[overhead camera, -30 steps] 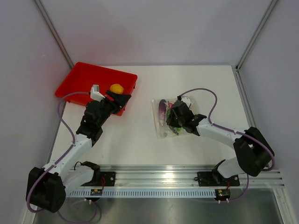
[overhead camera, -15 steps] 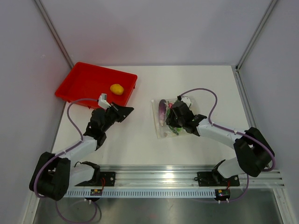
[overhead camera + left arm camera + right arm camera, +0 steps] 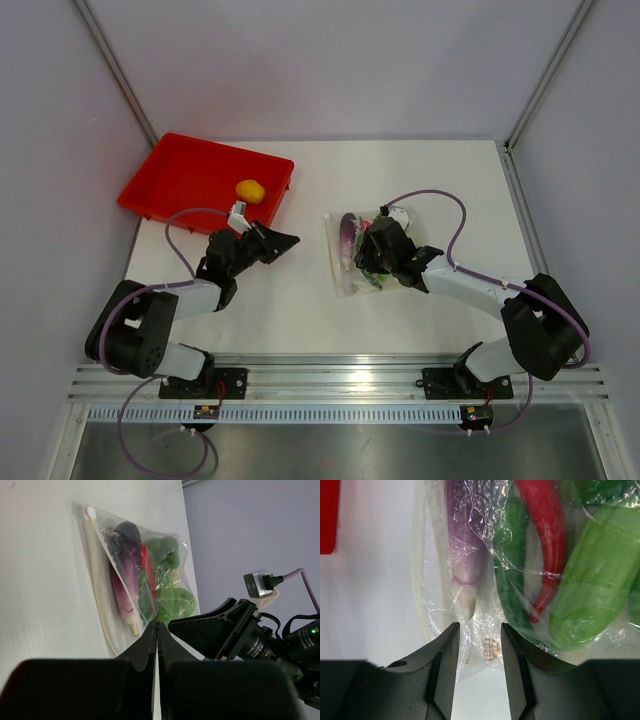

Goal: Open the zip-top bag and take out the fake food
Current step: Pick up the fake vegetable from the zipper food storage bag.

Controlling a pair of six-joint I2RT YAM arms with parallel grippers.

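The zip-top bag (image 3: 343, 280) lies flat on the white table, still holding fake food: a purple eggplant (image 3: 466, 540), a red chili (image 3: 546, 535) and green pieces (image 3: 592, 580). One round yellow piece (image 3: 250, 190) sits in the red tray (image 3: 190, 175). My right gripper (image 3: 479, 641) is open low over the bag's near end, with crinkled plastic between its fingers and neither finger touching it. My left gripper (image 3: 157, 626) is shut and empty, pointing at the bag (image 3: 107, 605) from the left. From above, the left gripper (image 3: 290, 240) is just off the tray's near corner.
The red tray stands at the back left, and its corner (image 3: 327, 515) shows in the right wrist view. My right arm's black wrist (image 3: 240, 635) fills the space just beyond the bag as seen from the left wrist. Grey walls close the table on three sides.
My left gripper has shut, drawn back out of the tray and swung right toward the bag; the yellow piece stays in the tray. The right arm has barely moved.
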